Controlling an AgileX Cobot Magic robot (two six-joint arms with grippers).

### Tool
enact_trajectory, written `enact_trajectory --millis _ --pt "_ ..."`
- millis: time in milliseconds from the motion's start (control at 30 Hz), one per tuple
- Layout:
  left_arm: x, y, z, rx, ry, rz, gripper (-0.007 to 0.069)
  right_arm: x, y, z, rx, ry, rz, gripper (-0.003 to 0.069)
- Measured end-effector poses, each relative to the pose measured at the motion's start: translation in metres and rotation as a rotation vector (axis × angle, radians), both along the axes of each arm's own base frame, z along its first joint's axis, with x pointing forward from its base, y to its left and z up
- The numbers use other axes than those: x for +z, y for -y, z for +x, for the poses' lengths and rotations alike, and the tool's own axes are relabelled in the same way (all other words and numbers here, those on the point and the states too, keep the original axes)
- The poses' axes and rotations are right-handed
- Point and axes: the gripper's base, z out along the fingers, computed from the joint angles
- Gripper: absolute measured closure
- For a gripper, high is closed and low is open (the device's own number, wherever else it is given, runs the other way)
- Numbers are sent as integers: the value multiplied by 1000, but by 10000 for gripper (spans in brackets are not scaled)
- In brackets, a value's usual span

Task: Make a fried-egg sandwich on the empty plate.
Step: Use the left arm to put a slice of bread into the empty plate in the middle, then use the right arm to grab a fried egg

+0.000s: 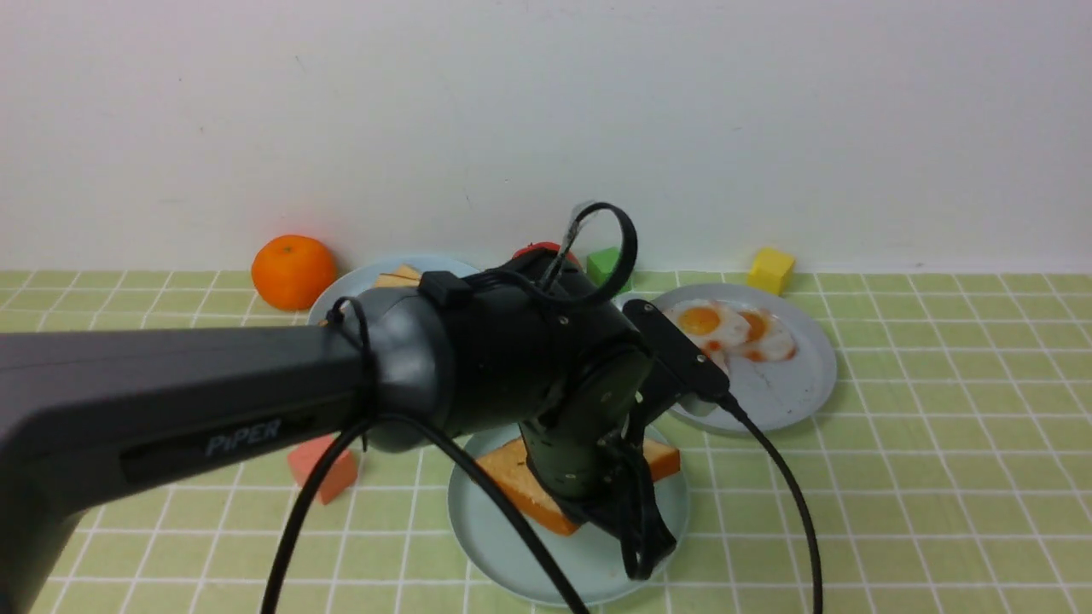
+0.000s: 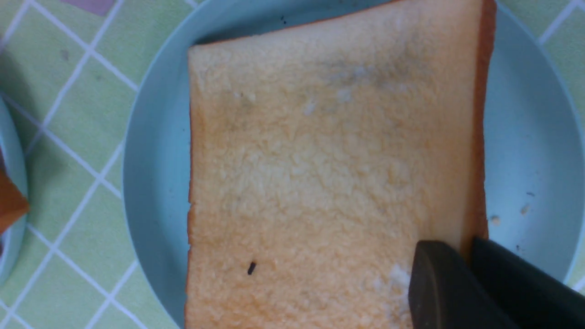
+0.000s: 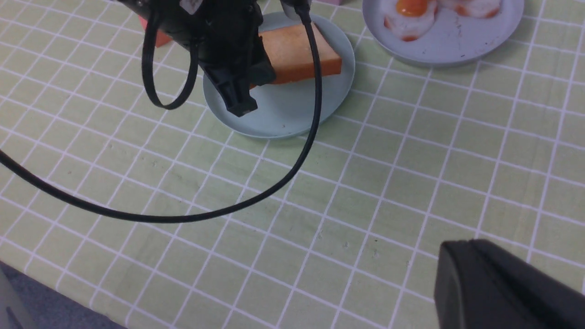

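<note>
The pale aqua-green plate (image 1: 520,558) is at the front middle; it also shows in the left wrist view (image 2: 155,160) and the right wrist view (image 3: 283,114). A toast slice (image 1: 512,477) is over it, tilted. My left gripper (image 2: 466,246) is shut on this slice's brown crust edge (image 2: 480,137); it points down over the plate (image 1: 644,554). Three fried eggs (image 1: 712,324) lie on a grey-blue plate (image 1: 785,392) at the right. Another toast slice (image 1: 399,277) lies on the sky-blue plate (image 1: 341,298) behind my arm. My right gripper (image 3: 457,249) is shut and empty above the cloth.
An orange (image 1: 293,270), a green cube (image 1: 604,264) and a yellow cube (image 1: 770,269) stand along the back wall. A salmon block (image 1: 324,469) lies left of the aqua-green plate. My left arm's cable (image 3: 274,183) loops over the green checked cloth.
</note>
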Motion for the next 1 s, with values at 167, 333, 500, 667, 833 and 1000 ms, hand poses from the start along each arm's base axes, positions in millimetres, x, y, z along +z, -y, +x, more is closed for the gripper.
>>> enact_trajectory --millis 167,333,500,667,833,1000 --pt "-5 0 1 -3 -3 14 548 0 0 0 0 -1 0 636" --pt "-7 0 0 7 -27 22 438 0 0 0 1 0 -1 631" --pt "-3 0 -4 31 -61 -13 332 0 -1 0 2 3 7 627" --pt "26 -4 -13 53 -62 -88 302 6 -4 7 2 44 65 624" --pt "104 -27 -43 86 -27 -295 382 1 -10 36 -2 -47 73 615" --pt "186 -79 -95 65 100 -530 572 -15 -18 85 -31 -171 59 594"
